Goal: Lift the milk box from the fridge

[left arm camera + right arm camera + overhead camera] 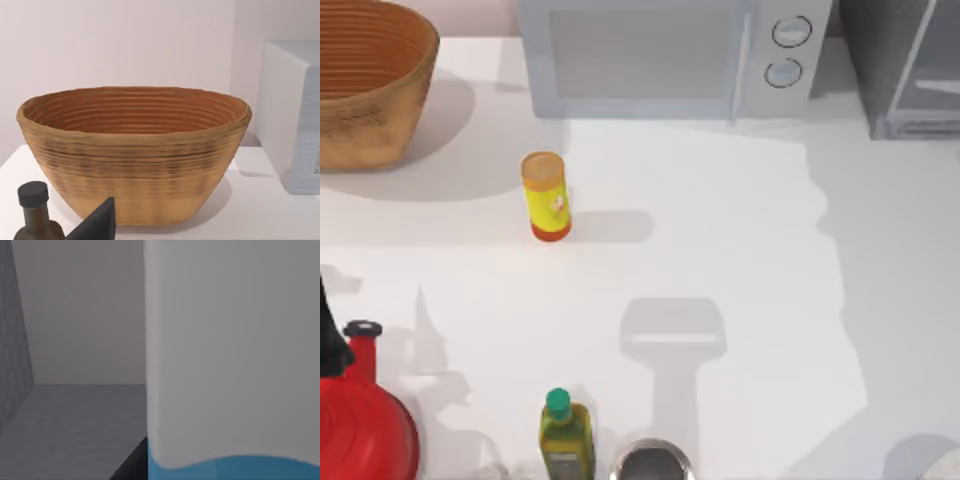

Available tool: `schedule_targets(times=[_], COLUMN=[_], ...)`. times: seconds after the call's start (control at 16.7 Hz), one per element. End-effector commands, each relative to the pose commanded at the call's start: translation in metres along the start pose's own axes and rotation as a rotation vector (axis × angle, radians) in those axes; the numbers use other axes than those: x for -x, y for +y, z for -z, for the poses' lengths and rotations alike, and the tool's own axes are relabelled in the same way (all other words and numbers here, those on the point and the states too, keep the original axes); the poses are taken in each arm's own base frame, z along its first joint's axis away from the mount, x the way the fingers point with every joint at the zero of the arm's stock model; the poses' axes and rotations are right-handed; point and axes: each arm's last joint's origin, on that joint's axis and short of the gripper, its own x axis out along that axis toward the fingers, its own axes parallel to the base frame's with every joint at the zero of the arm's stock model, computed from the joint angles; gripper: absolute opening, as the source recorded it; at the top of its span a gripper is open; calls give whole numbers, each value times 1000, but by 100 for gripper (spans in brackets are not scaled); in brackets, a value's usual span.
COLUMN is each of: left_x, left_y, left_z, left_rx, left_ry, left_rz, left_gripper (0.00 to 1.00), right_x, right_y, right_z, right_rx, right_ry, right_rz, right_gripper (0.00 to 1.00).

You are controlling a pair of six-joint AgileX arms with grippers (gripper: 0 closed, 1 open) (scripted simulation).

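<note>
Right wrist view: you face the milk box (230,350) close up inside the fridge (75,420); likely a light, stiff, smooth carton, best squeezed across its flat sides, pincer state untellable.

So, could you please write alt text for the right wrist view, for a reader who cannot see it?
The milk box, a white face with a light-blue band at one edge, stands very close to the camera. Beside it are the fridge's plain grey inner walls and floor.

Kitchen counter: microwave (665,58) (2 dials), fridge (905,65), woven basket (370,80).
</note>
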Motion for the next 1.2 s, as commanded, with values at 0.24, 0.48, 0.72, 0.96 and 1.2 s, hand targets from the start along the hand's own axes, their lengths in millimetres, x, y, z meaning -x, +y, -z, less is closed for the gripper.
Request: schedule_targets(times=[0.24, 0.48, 0.72, 0.96, 1.2], left_x=[0, 0, 0, 0, 0], left_y=[0, 0, 0, 0, 0], left_z=[0, 0, 0, 0, 0], left_rx=[0, 0, 0, 0, 0], left_ry=[0, 0, 0, 0, 0], left_rz=[0, 0, 0, 0, 0], left_gripper=[100, 100, 100, 100, 100], right_x=[35, 38, 39, 61, 110], right_y=[2, 3, 8, 27, 57], right_z=[-1, -2, -4, -28, -60], right_rx=[0, 1, -2, 5, 14], right_ry=[-14, -18, -7, -4, -15], right_rz=[-5, -6, -12, -16, -14], right_gripper=[0, 0, 0, 0, 0])
